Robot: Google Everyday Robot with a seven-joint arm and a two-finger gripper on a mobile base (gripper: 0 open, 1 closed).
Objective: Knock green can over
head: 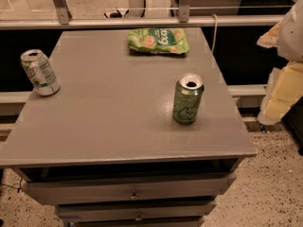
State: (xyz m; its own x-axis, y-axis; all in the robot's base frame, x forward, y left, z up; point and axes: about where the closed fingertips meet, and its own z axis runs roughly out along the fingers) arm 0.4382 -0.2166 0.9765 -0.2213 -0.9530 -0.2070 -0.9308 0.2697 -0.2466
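Note:
The green can [188, 100] stands upright on the right half of the grey table top [118, 112]. It is mottled green with dark cursive lettering and an open silver top. My gripper [280, 94] shows as pale, yellowish parts at the right edge of the camera view. It hangs beyond the table's right side, well to the right of the can and apart from it.
A white-and-silver can [40, 73] stands tilted at the table's left edge. A flat green snack bag [158, 41] lies at the back middle. Drawers [132, 193] sit below the table top. A rail [142, 22] runs behind the table. Speckled floor lies at the lower right.

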